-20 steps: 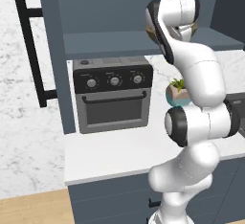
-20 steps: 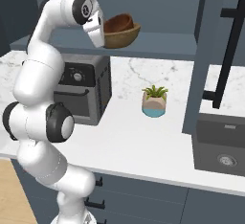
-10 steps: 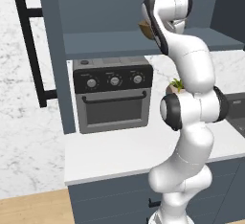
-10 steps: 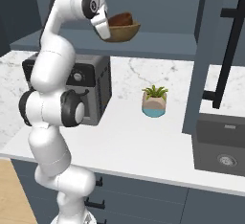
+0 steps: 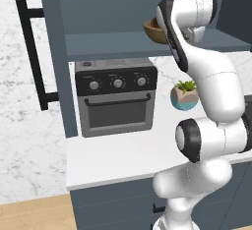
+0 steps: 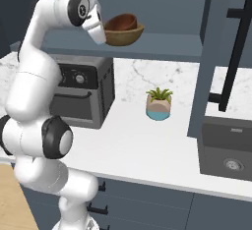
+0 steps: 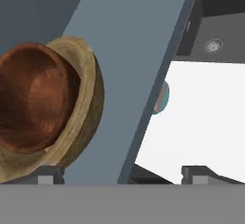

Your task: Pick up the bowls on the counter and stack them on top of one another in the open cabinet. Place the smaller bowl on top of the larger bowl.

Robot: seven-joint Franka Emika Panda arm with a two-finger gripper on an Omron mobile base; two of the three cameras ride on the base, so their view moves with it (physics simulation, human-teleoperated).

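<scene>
The smaller bowl (image 6: 123, 22), glossy reddish-brown, sits nested inside the larger bowl (image 6: 126, 37), tan and wider. The stack rests near the front edge of the open cabinet's shelf (image 6: 170, 45). My gripper (image 6: 102, 31) is just left of the stack, at its rim. In the hand view the smaller bowl (image 7: 33, 103) lies inside the larger bowl (image 7: 90, 91) at the left, and my gripper (image 7: 123, 173) is open, its tips wide apart with the shelf (image 7: 129, 50) between them. From the left base view the larger bowl (image 5: 154, 33) peeks out beside my arm.
A grey toaster oven (image 5: 117, 101) stands on the white counter (image 5: 123, 155) under the shelf. A teal-and-beige plant pot (image 6: 159, 107) sits to its right. The sink (image 6: 229, 148) lies further right. Cabinet doors with black bar handles (image 5: 32, 52) hang open on both sides.
My arm's elbow and lower links have swung to a new posture while the hand stays by the shelf. The stacked bowls have moved a little farther back.
</scene>
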